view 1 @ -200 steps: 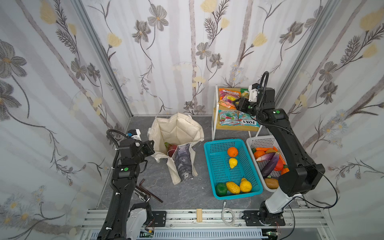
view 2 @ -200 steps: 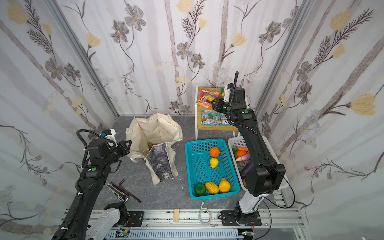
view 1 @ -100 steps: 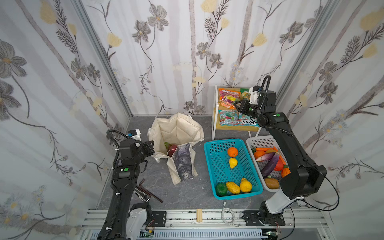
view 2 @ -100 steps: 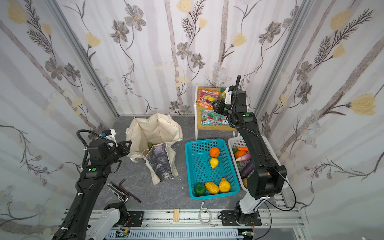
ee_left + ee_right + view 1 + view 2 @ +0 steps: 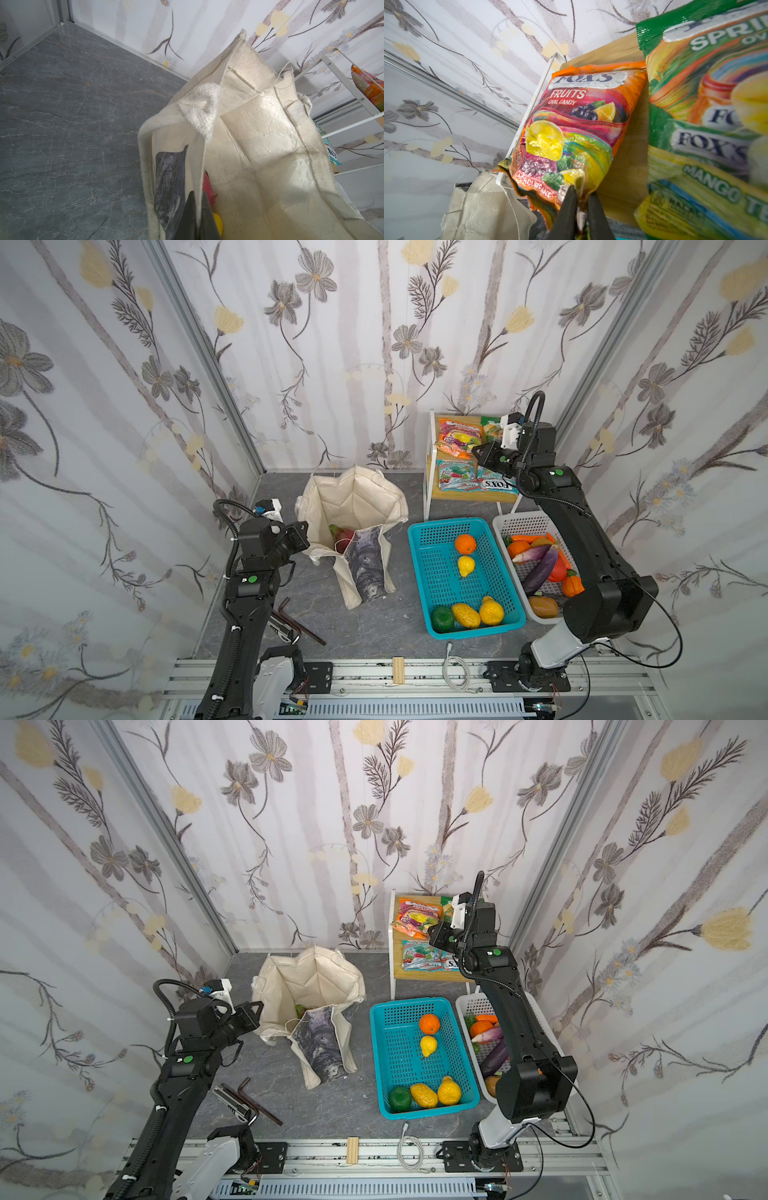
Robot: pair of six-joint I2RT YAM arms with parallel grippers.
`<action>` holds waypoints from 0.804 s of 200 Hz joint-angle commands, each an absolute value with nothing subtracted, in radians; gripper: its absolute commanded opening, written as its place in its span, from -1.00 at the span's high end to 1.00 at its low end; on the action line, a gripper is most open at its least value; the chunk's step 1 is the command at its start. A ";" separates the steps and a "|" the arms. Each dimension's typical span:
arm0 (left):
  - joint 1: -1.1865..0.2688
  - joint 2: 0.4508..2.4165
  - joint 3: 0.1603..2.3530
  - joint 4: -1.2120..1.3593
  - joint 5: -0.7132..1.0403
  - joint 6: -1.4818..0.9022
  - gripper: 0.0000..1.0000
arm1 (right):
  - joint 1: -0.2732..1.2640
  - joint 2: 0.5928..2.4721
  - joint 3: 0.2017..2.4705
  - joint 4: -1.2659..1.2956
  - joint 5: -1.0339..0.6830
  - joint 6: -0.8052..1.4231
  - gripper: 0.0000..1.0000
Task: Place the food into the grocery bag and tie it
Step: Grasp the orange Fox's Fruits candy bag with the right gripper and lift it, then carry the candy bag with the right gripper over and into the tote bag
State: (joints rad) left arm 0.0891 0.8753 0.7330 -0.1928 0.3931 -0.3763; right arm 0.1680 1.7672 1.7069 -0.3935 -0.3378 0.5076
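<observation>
Orange snack packet (image 5: 577, 133): lies on the wooden shelf (image 5: 625, 172) at far right, near seam pinched between the closed fingers of the right gripper (image 5: 582, 195). Looks light, crinkly, slippery; safest held by that flat seam. Left gripper (image 5: 198, 199): clamps the grocery bag (image 5: 357, 497) rim, centre-left.

Seen from my remote station: the left arm (image 5: 243, 614) and right arm (image 5: 582, 539) I drive are matte black, boxy links on rounded joints, each marked with a small green dot (image 5: 251, 579). A ribbed black hose (image 5: 224, 510) loops off each wrist beside a white camera bracket (image 5: 509, 433). White shells (image 5: 552, 649) cover both bases, which sit on black plates bolted to a silver rail (image 5: 365, 672). The left gripper (image 5: 197, 195) and right gripper (image 5: 581, 192) end in tapered black fingers.
</observation>
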 commanded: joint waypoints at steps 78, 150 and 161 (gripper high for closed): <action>0.090 0.867 0.738 -0.163 0.401 -0.379 1.00 | 0.175 1.761 1.795 -0.376 -0.364 0.529 1.00; 0.088 0.877 0.742 -0.160 0.408 -0.383 1.00 | 0.195 1.791 1.970 -0.403 -0.367 0.537 1.00; 0.088 0.879 0.744 -0.160 0.410 -0.385 1.00 | 0.199 1.794 1.990 -0.403 -0.368 0.537 1.00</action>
